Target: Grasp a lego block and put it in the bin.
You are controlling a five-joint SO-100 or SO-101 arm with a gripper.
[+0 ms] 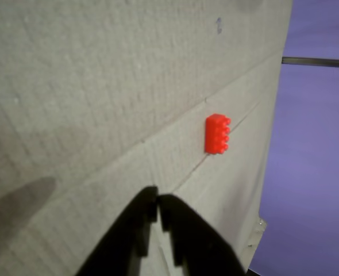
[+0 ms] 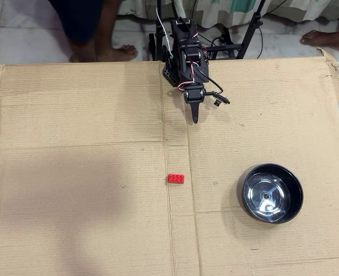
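I seem to be working in a home: flattened cardboard (image 2: 72,144) lies on a table above a tiled floor (image 2: 20,34), bare feet (image 2: 324,37) stand around it, patterned bedding (image 2: 215,8) behind.

Gripper (image 2: 194,119): over the cardboard sheet (image 2: 72,144), near its far edge in the overhead view. Brick (image 2: 176,178): on the sheet, ahead of the gripper tips, slightly left in that view, well apart. Bowl (image 2: 250,207): on the sheet, ahead and right of the gripper, farther off than the brick.
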